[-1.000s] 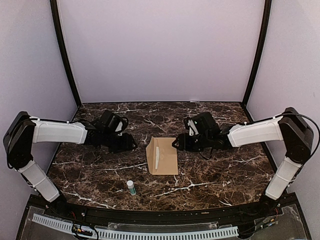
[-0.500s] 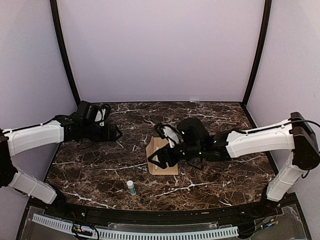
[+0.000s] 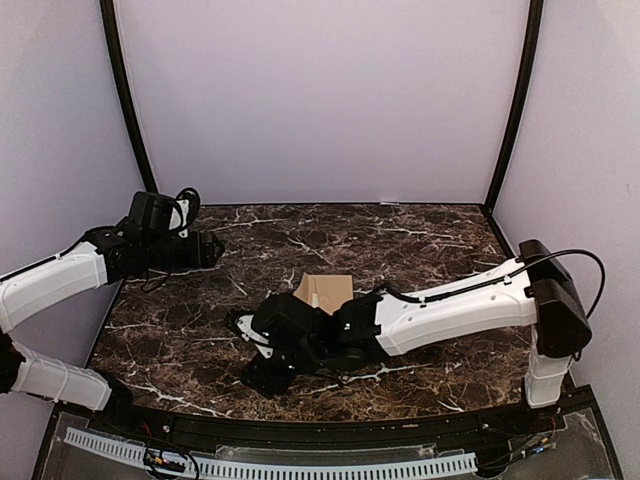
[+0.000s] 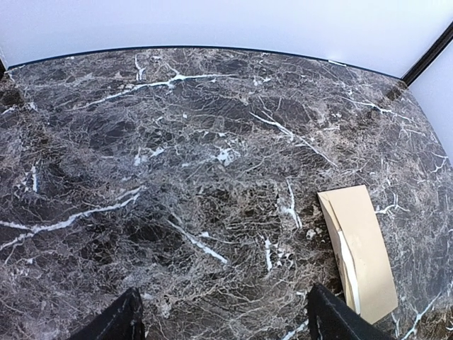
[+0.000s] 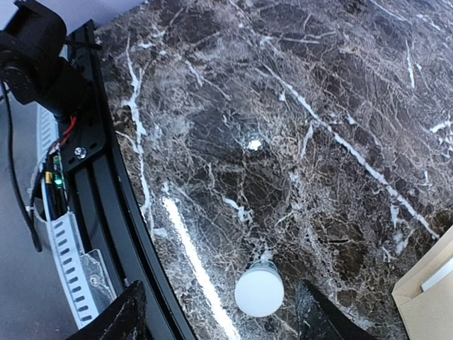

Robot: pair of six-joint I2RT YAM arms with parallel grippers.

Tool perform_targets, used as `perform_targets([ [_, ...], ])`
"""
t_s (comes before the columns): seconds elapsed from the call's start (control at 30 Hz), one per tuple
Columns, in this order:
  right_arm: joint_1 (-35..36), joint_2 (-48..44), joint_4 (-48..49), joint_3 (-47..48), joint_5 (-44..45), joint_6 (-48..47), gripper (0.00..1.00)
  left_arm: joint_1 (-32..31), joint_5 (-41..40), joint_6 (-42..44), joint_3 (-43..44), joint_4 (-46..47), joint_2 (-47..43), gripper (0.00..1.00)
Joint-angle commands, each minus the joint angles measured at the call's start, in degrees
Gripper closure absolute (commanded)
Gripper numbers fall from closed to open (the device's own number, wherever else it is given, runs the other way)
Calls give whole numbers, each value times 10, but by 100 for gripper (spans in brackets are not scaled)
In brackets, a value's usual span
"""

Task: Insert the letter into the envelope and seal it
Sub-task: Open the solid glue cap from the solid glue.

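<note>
The tan envelope [image 3: 326, 290] lies flat at mid-table, its near part hidden by my right arm. In the left wrist view it [image 4: 362, 244] lies at the lower right, with a thin white strip [image 4: 350, 273] along its flap edge. No separate letter sheet is in view. My right gripper [image 3: 258, 372] reaches to the front left and is open. In the right wrist view, it [image 5: 226, 320] is straddling a small upright glue stick with a white cap [image 5: 259, 291] without touching it. My left gripper [image 3: 210, 248] is open and empty at the far left, well away from the envelope; its fingertips [image 4: 122, 320] show at the frame's bottom.
The table's black front rim [image 5: 120, 212] with cables and a white cable strip [image 5: 71, 269] runs close beside the glue stick. The envelope's corner [image 5: 432, 297] shows to the right of my right gripper. Lilac walls enclose the marble table [image 3: 430, 240].
My right arm has swung from beside the envelope to the front left and now sits over the glue stick, hiding it from above. My left arm has pulled back toward the left wall.
</note>
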Motion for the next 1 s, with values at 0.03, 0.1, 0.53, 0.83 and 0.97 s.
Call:
perform_targets([
  [0.03, 15, 49, -89, 64, 73, 6, 33, 3, -3, 11, -11, -4, -22, 21],
  [0.1, 16, 60, -97, 75, 77, 7, 35, 3, 0, 9, -11, -4, -22, 21],
  [0.53, 16, 55, -77, 71, 67, 17, 45, 3, 10, 4, -14, -4, -22, 21],
  [0.83, 12, 48, -63, 56, 62, 27, 56, 3, 12, 2, -16, -4, -20, 21],
  [0.97, 9, 41, -53, 45, 59, 36, 57, 3, 15, 1, -17, -3, -18, 21],
])
